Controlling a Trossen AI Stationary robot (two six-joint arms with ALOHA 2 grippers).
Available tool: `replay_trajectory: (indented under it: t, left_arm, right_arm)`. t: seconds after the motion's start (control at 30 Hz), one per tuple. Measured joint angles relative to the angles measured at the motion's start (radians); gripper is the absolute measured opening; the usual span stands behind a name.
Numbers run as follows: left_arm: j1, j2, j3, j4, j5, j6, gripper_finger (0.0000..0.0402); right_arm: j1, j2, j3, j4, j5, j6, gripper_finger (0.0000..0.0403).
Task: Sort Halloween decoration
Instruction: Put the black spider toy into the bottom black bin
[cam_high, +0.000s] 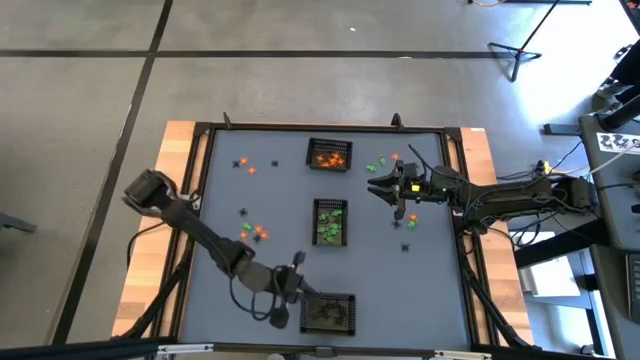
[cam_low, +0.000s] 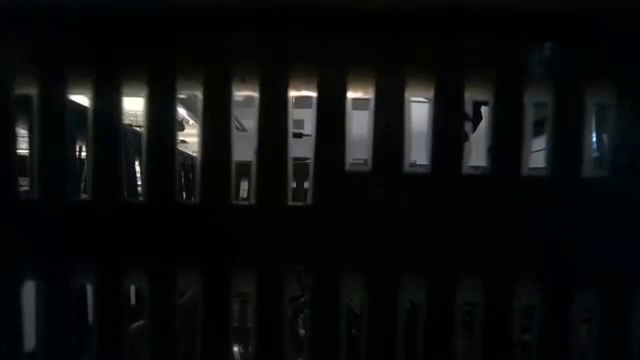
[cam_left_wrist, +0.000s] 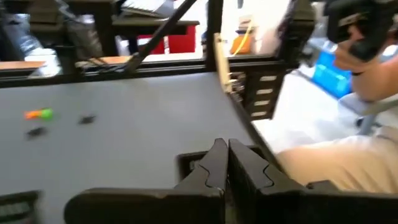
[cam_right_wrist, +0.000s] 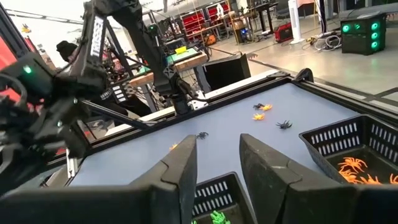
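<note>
Hovering near scattered Halloween decoration (cam_high: 383, 163), our right gripper (cam_high: 397, 190) stands parted, holding nothing. Our left gripper (cam_high: 297, 290) is closed beside the near mesh basket (cam_high: 330, 313).

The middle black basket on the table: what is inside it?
The middle basket holds a pile of green trinkets. They overlap, so anything lying beneath them cannot be seen. The right gripper is beside the basket, not over it.

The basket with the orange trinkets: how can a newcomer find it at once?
Look at the grey table from above. Three black mesh baskets form a line down its middle. The basket with the orange trinkets is the one at the far edge; the middle basket holds green pieces instead.
</note>
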Motion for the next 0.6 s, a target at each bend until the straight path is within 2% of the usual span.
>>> replay_trajectory:
  t: [0.13, 0.27, 0.47, 0.6]
  left_arm:
    - [-0.006, 0.078, 0.0, 0.14, 0.074, 0.0, 0.0]
    - [-0.006, 0.123, 0.0, 0.202, 0.142, -0.002, 0.0]
    - [-0.005, 0.135, 0.0, 0.21, 0.153, -0.008, 0.0001]
    - [-0.005, 0.135, 0.0, 0.21, 0.153, -0.009, 0.0022]
  right_arm:
    - [0.0, 0.0, 0.0, 0.0, 0.0, 0.001, 0.0119]
    - [0.001, 0.0, 0.0, 0.0, 0.0, 0.003, 0.0119]
    - [0.001, 0.0, 0.0, 0.0, 0.0, 0.003, 0.0119]
    - [0.001, 0.0, 0.0, 0.0, 0.0, 0.003, 0.0119]
